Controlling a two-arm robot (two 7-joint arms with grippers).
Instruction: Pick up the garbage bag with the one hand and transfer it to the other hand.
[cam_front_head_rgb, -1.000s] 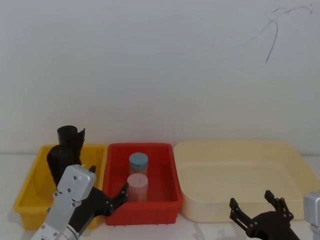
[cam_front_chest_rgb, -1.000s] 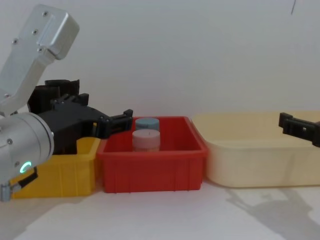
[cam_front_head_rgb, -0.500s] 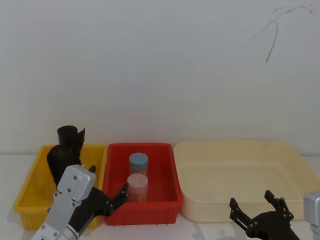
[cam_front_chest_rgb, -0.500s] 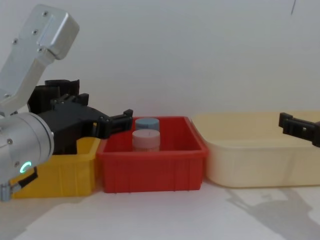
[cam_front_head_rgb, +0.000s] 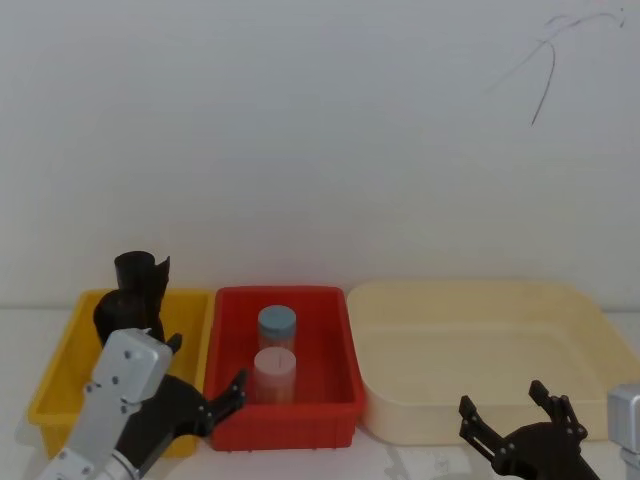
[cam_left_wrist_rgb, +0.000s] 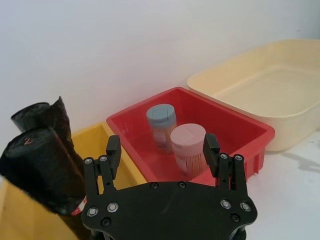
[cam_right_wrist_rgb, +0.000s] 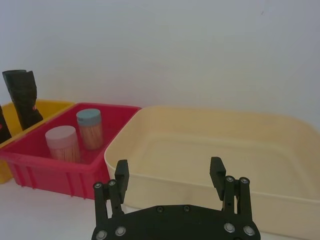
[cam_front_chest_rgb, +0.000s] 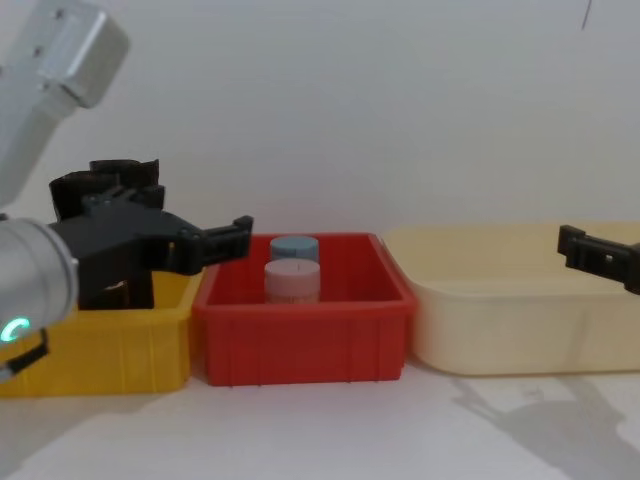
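The garbage bag (cam_left_wrist_rgb: 42, 167), a smooth black roll with a red-and-white label at its lower end, leans in the yellow bin (cam_front_head_rgb: 58, 385) and shows as the shorter roll (cam_front_head_rgb: 110, 314). A second black roll (cam_front_head_rgb: 141, 278) with a wavy top stands just behind it. My left gripper (cam_front_head_rgb: 207, 362) hovers at the front of the seam between the yellow and red bins, open and empty (cam_left_wrist_rgb: 162, 150), with the bag to its left. Low in front of the cream tray, my right gripper (cam_front_head_rgb: 503, 402) also stands open (cam_right_wrist_rgb: 169, 167).
The red bin (cam_front_head_rgb: 330, 412) in the middle holds a blue-lidded jar (cam_front_head_rgb: 277, 325) and a pink-lidded jar (cam_front_head_rgb: 275, 370). A large cream tray (cam_front_head_rgb: 400, 412) sits to its right. A white wall rises close behind the bins.
My left arm has drawn back toward the left and lower, pulling its gripper away from the red bin toward the yellow one. The right arm has not moved.
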